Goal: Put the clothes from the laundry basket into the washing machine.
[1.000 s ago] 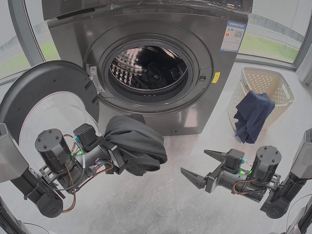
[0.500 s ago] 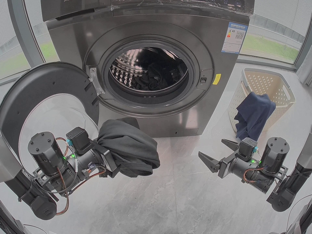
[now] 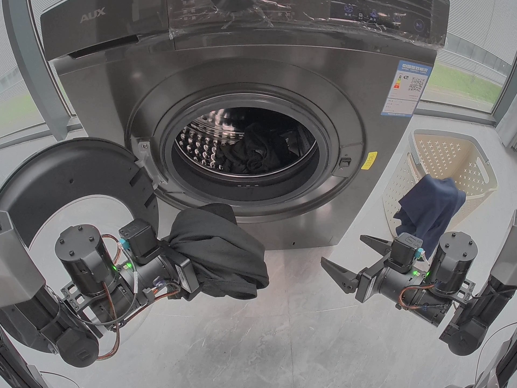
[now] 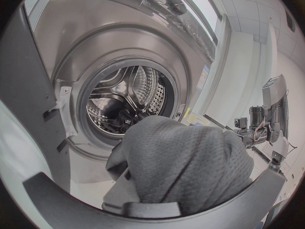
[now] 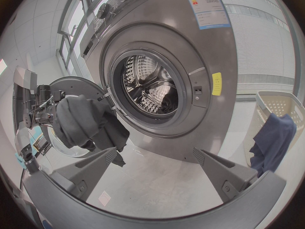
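**Limp grey garment at the door**

My left gripper is clamped on a bunched dark grey garment, just below the open mouth of the washing machine. I judge it light and floppy. It's gripped mid-bundle and loose folds dangle. My right gripper hangs spread and empty.

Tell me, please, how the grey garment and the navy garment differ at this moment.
The grey garment is bunched in the left hand, off the floor; the navy garment hangs draped over the rim of the laundry basket, ungripped. The grey garment is just before the opening of the washing machine; the navy garment is beside it, on the robot's right. Both are outside the drum.
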{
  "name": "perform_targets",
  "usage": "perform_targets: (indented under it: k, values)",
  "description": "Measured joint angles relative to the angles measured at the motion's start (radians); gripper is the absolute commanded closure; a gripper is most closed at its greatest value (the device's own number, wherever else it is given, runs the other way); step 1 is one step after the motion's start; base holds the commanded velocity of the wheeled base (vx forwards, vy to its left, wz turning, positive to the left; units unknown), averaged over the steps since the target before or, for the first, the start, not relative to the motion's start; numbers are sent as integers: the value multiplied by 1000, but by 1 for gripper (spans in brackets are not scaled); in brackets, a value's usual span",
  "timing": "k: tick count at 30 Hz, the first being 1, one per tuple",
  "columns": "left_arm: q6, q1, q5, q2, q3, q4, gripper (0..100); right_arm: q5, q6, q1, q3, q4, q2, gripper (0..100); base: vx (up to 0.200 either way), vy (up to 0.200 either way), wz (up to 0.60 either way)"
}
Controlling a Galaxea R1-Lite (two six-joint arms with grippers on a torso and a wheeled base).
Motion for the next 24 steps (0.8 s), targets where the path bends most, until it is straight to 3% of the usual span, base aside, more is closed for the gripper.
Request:
perform_targets:
  k: [15, 21, 24]
  values:
    - [1, -24, 5, 24, 7, -1, 100, 1, 7, 30, 8, 0, 0, 0, 0, 0, 0]
    - [0, -36, 3, 35, 12, -1, 100, 0, 7, 32, 5, 0, -1, 0, 200, 0, 0]
    - [-1, -63, 3, 41, 9, -1, 100, 0, 8, 40, 5, 0, -2, 0, 0, 0, 0]
